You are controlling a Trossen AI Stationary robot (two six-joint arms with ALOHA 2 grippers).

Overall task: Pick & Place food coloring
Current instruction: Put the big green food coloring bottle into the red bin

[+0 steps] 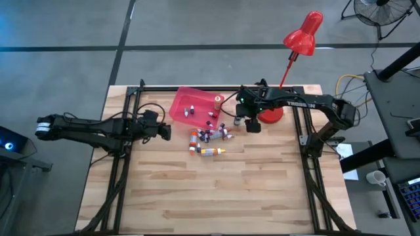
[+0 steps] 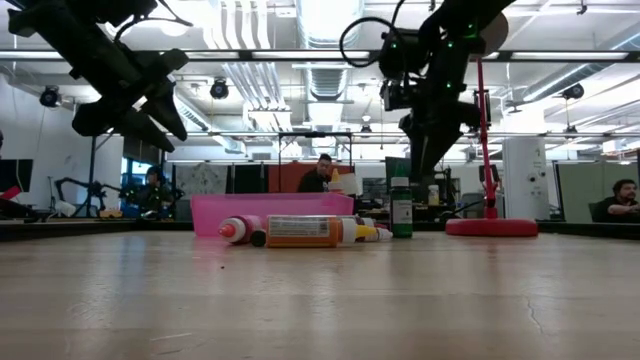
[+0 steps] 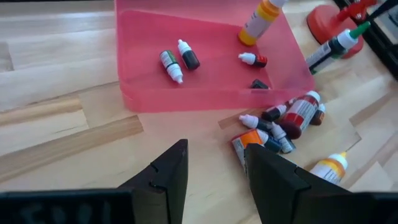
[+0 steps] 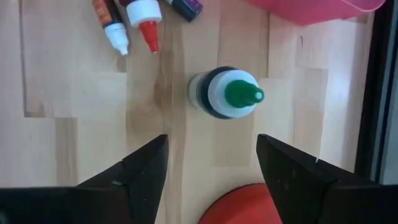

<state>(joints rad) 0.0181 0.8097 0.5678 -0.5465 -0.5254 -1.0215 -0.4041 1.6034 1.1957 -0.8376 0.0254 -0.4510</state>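
Note:
Small food coloring bottles lie in a loose pile [image 1: 209, 137] on the wood beside the pink tray [image 1: 184, 105]. A few more lie inside the tray [image 3: 180, 59], and an orange one [image 3: 261, 18] stands there. A dark bottle with a green cap [image 4: 225, 93] stands upright on the table, apart from the pile [image 2: 401, 208]. My right gripper [image 4: 211, 146] hangs open above that bottle, its fingers clear of it [image 2: 425, 130]. My left gripper [image 3: 214, 158] is open and raised near the table's left side of the pile [image 1: 164, 131], touching nothing.
A red desk lamp stands with its round base [image 1: 270, 115] close to the right gripper and the green-capped bottle; its stem and head [image 1: 303, 36] rise toward the far edge. Black frame rails [image 1: 125, 151] run along both table sides. Bare wood [image 1: 216, 190] lies toward the near edge.

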